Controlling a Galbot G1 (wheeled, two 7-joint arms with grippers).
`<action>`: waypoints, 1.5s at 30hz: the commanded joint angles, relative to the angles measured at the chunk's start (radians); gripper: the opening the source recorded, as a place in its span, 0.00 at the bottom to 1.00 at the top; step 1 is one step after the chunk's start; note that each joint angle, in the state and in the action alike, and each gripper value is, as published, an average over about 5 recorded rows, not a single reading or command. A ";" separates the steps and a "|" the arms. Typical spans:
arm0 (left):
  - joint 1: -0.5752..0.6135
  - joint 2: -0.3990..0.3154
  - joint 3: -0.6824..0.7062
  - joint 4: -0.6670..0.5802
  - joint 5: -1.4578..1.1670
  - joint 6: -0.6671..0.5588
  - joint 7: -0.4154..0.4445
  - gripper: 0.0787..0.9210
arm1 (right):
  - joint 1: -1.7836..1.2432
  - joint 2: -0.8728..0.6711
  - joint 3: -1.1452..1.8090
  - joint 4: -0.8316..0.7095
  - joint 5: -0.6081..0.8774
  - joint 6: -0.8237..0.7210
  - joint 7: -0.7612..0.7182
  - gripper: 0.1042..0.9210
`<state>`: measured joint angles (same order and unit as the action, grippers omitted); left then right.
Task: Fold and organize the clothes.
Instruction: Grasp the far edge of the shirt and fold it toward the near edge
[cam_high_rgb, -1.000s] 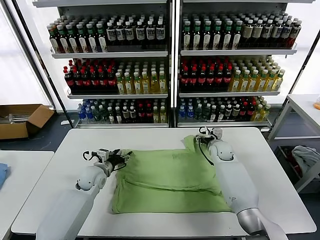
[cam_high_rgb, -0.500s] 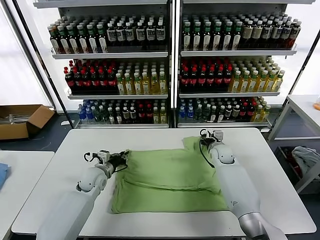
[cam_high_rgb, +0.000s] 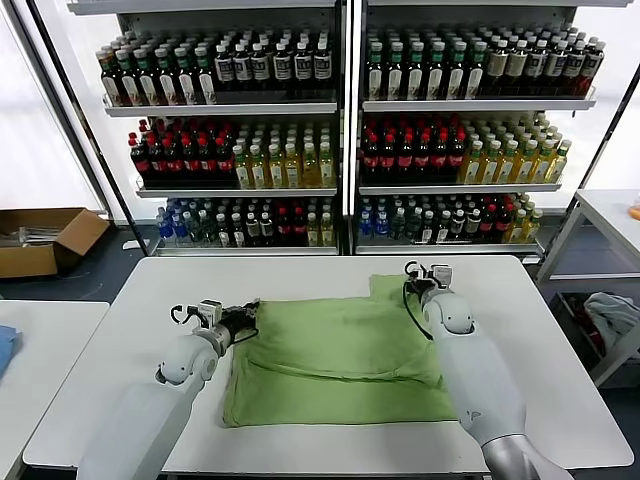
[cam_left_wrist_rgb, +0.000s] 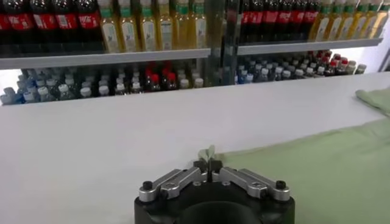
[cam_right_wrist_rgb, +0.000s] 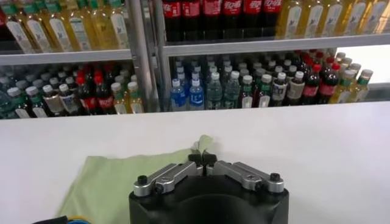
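Head view, lower centre: the polo shirt lies partly folded on the white tabletop, its long axis running left to right across the frame. At left centre, the left gripper is pinched narrow on the shirt's left edge, the cloth extending rightward from it. Right of centre, the right gripper is likewise closed on a fold at the upper right corner; both grippers are equally engaged.
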<state>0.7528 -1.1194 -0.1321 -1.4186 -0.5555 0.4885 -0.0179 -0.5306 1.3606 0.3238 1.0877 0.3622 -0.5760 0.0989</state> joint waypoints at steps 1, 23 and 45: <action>0.003 0.002 -0.008 -0.036 0.023 -0.065 -0.005 0.01 | -0.021 -0.001 0.031 0.158 0.010 0.011 -0.007 0.00; 0.220 0.056 -0.083 -0.278 0.076 -0.071 -0.005 0.01 | -0.371 -0.047 0.105 0.644 0.056 -0.004 0.083 0.00; 0.499 0.055 -0.194 -0.468 0.150 -0.088 0.011 0.01 | -0.750 -0.046 0.222 0.922 0.095 -0.004 0.153 0.00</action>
<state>1.1264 -1.0631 -0.2919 -1.8081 -0.4288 0.4024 -0.0091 -1.1164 1.3142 0.5092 1.8829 0.4509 -0.5815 0.2339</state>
